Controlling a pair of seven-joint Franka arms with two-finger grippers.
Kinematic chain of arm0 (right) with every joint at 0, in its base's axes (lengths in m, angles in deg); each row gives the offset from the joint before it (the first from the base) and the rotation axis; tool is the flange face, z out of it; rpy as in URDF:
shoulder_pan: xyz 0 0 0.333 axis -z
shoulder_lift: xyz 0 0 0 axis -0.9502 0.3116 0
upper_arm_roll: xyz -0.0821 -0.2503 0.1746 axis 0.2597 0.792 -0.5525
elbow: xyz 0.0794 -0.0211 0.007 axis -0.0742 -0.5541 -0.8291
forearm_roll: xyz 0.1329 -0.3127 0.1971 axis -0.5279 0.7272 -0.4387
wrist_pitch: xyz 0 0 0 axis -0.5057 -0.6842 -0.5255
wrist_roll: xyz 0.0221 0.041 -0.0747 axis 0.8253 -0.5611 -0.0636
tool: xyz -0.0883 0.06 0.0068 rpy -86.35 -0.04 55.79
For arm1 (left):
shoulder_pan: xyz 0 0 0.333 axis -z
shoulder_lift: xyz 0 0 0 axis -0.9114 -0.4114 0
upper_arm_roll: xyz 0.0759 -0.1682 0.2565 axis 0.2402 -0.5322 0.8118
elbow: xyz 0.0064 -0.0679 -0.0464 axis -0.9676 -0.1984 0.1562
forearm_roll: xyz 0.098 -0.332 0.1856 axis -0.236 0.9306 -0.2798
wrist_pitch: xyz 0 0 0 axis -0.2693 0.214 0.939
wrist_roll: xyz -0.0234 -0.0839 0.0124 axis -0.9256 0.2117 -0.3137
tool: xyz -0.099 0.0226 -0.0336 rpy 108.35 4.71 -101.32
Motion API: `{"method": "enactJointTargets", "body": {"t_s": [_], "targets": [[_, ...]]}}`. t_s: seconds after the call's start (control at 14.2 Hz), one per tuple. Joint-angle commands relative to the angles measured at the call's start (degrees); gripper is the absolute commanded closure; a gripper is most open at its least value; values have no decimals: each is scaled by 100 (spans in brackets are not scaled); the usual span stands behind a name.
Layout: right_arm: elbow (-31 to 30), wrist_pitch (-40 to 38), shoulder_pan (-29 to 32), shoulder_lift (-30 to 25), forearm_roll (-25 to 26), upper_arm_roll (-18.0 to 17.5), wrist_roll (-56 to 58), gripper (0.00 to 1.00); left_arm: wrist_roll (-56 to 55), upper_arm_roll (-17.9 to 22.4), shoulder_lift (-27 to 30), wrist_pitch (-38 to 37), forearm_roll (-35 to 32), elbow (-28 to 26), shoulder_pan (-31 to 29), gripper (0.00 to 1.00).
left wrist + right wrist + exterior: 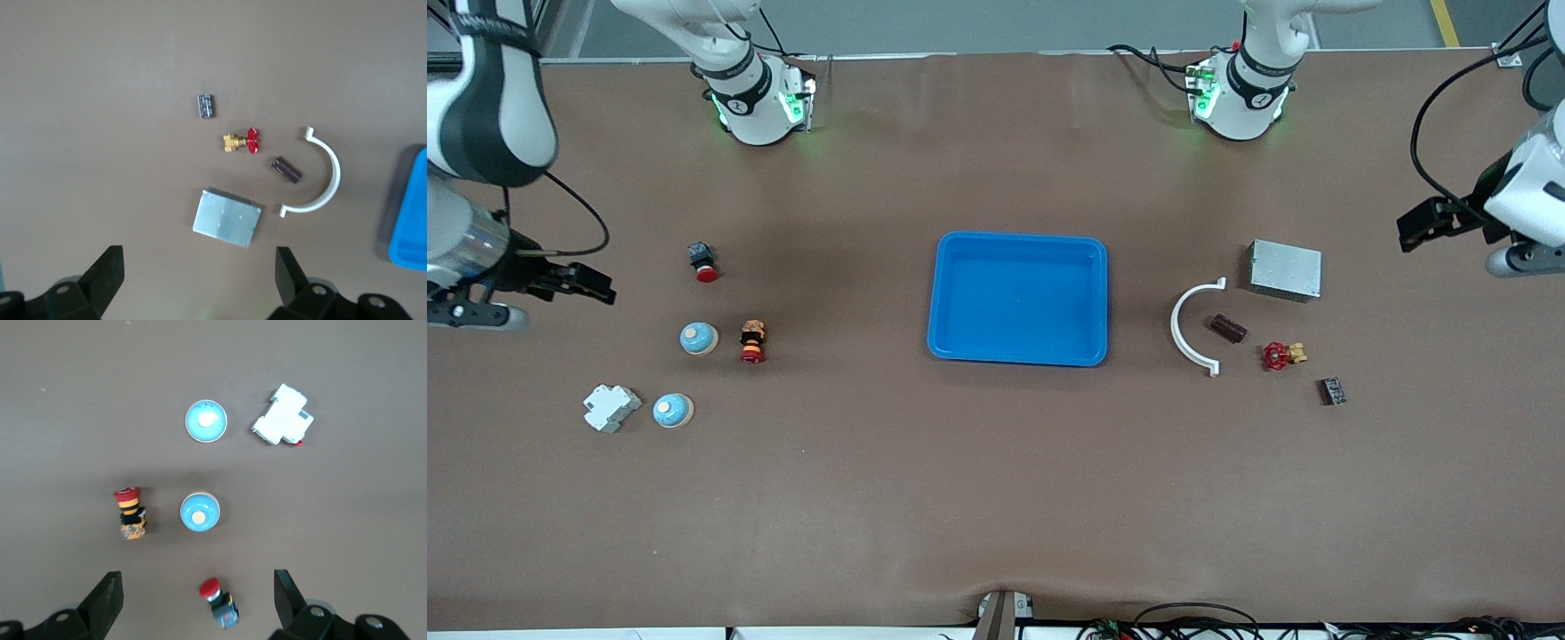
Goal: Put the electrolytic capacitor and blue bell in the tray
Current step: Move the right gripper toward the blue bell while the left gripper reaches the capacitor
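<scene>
The bright-blue tray (1018, 351) lies in the middle of the table; its corner shows in the left wrist view (405, 257). The electrolytic capacitor (1228, 328), a dark brown cylinder, lies on its side toward the left arm's end, inside the curve of a white bracket; it also shows in the left wrist view (287, 169). Two blue bells (698, 338) (673, 410) stand toward the right arm's end, and both show in the right wrist view (199, 513) (206, 421). My left gripper (1409, 229) (198, 257) is open and empty over bare table beside a metal box. My right gripper (600, 286) (197, 577) is open and empty over the table by a red push button.
Near the capacitor lie a white curved bracket (1192, 329), a grey metal box (1285, 269), a red-handled brass valve (1280, 356) and a small dark component (1333, 390). Near the bells are a red push button (704, 262), a striped red button (752, 341) and a white breaker (611, 407).
</scene>
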Motion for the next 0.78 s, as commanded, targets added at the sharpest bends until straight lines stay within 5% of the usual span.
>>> {"method": "enactJointTargets", "body": {"t_s": [0.0, 0.28, 0.7], "targets": [[-893, 1080, 64, 44, -104, -46, 4, 0, -8, -31, -51, 489, -101, -272, -126, 0], [-1264, 2041, 64, 544, -104, -54, 4, 0, -8, -31, -94, 1719, -101, -1054, -407, 0], [-1660, 3341, 38, 1256, -112, -54, -57, 0, -8, -31, -867, 2801, -101, -1126, -750, 0]]}}
